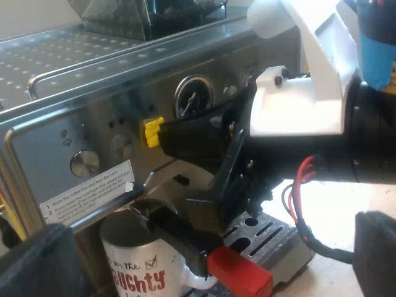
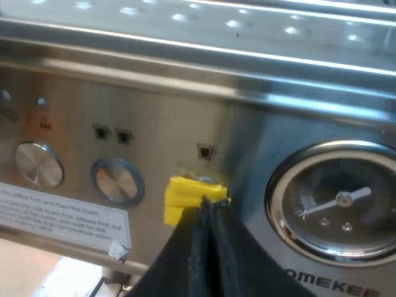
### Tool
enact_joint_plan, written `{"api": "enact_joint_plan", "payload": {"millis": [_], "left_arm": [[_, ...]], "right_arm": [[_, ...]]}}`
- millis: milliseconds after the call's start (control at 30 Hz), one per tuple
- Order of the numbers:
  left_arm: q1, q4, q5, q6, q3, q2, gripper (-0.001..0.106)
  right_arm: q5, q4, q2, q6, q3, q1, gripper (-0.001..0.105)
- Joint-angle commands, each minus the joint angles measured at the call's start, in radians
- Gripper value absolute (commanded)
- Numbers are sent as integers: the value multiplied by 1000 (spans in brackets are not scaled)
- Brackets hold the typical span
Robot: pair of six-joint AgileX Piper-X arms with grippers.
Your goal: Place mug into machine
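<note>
A white mug (image 1: 139,260) with red lettering stands at the espresso machine (image 1: 74,133) front, beneath the locked holder. The holder's dark handle (image 1: 179,238) ends in a red tip (image 1: 238,271) and reaches out over the mug. My left gripper (image 1: 213,223) is open, its fingers (image 1: 43,260) wide apart on either side of the mug and handle, touching neither. My right gripper (image 2: 210,207) is shut, its tips pressed against a yellow button (image 2: 185,195) on the machine's panel. From the left wrist view, the right gripper (image 1: 166,133) meets the yellow button (image 1: 152,132) beside the pressure gauge (image 1: 193,97).
The bean hopper (image 1: 124,15) stands on the machine's perforated top. Round steel knobs (image 2: 38,164) and a white label (image 2: 62,213) are on the panel near the pressure gauge (image 2: 337,207). The slotted drip tray (image 1: 266,238) lies under the handle.
</note>
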Motion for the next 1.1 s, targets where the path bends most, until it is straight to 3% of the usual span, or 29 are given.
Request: {"api": "enact_joint_plan", "payload": {"millis": [33,200,467,567,667,733,900,1000,1100], "left_arm": [[-1,-3,5,-2,-8,-6,91],[-1,-3,5,-2,-8,-6,91],[-1,-3,5,-2,-8,-6,91],[-1,-3,5,-2,-8,-6,91],[-1,-3,5,-2,-8,-6,91],[-1,-3,5,-2,-8,-6,91],[-1,-3,5,-38,-12,-6,91],[-1,11,-13,-60,-36,0,91],[-1,40,-109,-86,-77,21,91]], "right_arm": [[-11,-32,21,-7,-12,-49,0],[46,-81,38,-9,-12,-58,0],[32,-20,11,-5,-12,-10,0],[-45,78,-31,56,-12,34,1],[-63,230,-75,156,-12,72,18],[-63,335,-110,200,-12,85,38],[-77,487,-194,226,-12,95,69],[-75,559,-253,226,-12,95,71],[-72,587,-302,226,-12,95,71]]}}
